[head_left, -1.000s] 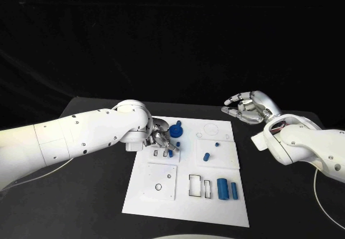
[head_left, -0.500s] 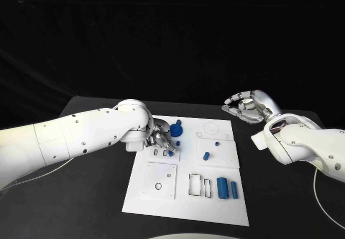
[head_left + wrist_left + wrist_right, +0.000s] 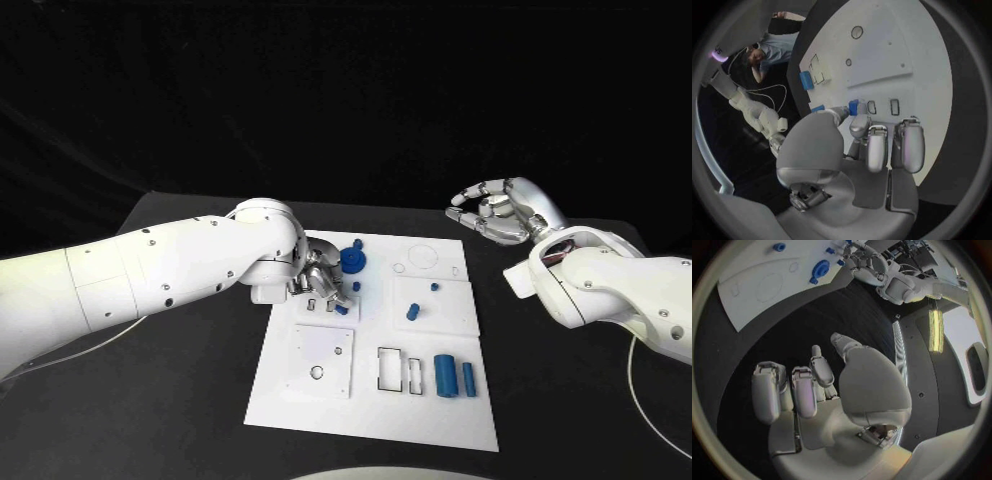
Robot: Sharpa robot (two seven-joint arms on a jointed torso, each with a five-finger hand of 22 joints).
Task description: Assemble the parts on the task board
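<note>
The task board (image 3: 325, 400) lies flat at the centre of the black desk (image 3: 173, 400), its long side running from the 6 o'clock edge toward 12 o'clock.

Left hand (image 3: 320, 283): positioned over the board's 10 o'clock portion. Its fingers (image 3: 877, 145) are curled downward, and the thumb and one finger pinch a small blue part (image 3: 340, 307), which sits at or just above the board surface beside two small rectangular slots (image 3: 882, 106). Whether the part is touching the board cannot be told.

Right hand (image 3: 498, 212): raised above the desk at about 2 o'clock, off the board's corner. Its fingers (image 3: 798, 390) are partly curled and nearly closed, with nothing between them.

Parts on the board: a blue round flanged piece (image 3: 352, 263) stands near the 11 o'clock corner, just beside the left hand. A short blue peg (image 3: 414, 313) lies tilted near the centre, with a smaller blue stub (image 3: 434, 291) just toward 12 o'clock of it. Two blue cylinders (image 3: 454, 377) lie side by side, close together, at about 5 o'clock, next to two rectangular cut-outs (image 3: 400, 371). A raised white square plate with a round hole (image 3: 320, 363) occupies the 7 o'clock area. A faint circular outline (image 3: 423, 257) is marked near the 1 o'clock corner.
</note>
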